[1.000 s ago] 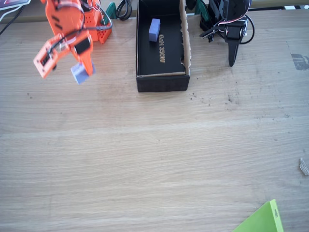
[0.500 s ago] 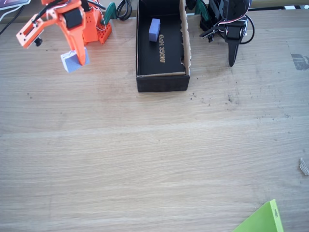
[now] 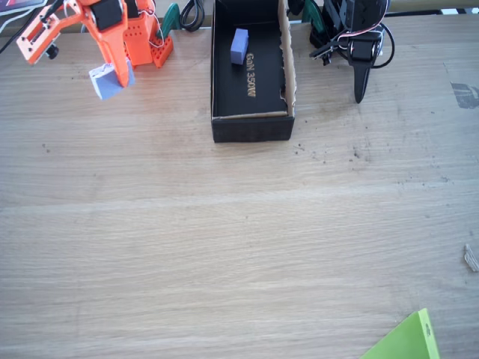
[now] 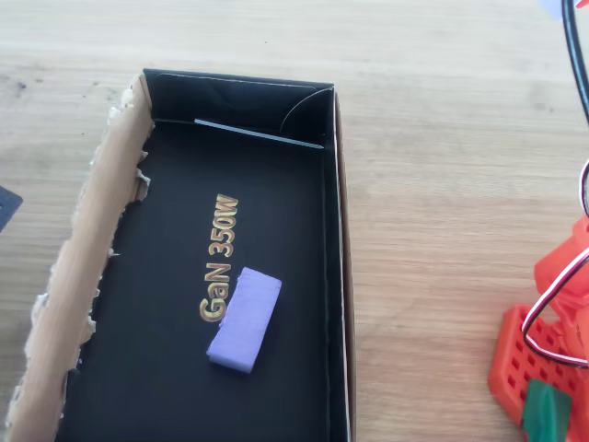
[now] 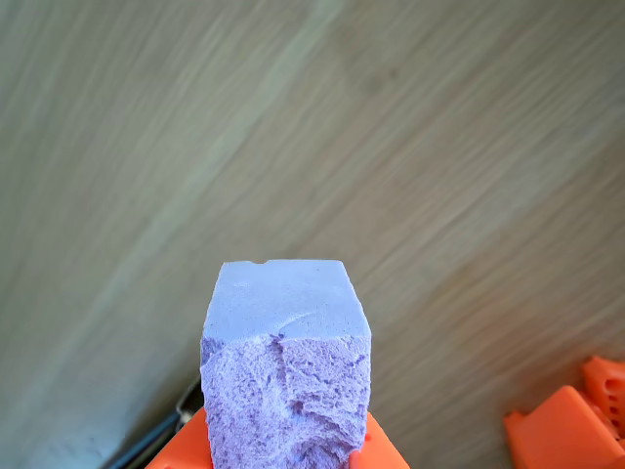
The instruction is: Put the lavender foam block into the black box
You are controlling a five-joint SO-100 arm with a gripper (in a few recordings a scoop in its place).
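Two lavender blocks here: the chunky lavender foam block with the jagged torn face sits clamped between the jaws of the orange gripper, up off the wooden table and well to the left of the black box in the fixed view. The slimmer smooth lavender block lies inside that box, just beside the gold "GaN 350W" lettering.

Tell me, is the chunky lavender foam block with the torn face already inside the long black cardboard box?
No, it is out. The lavender foam block sits in the orange gripper, left of the black box.
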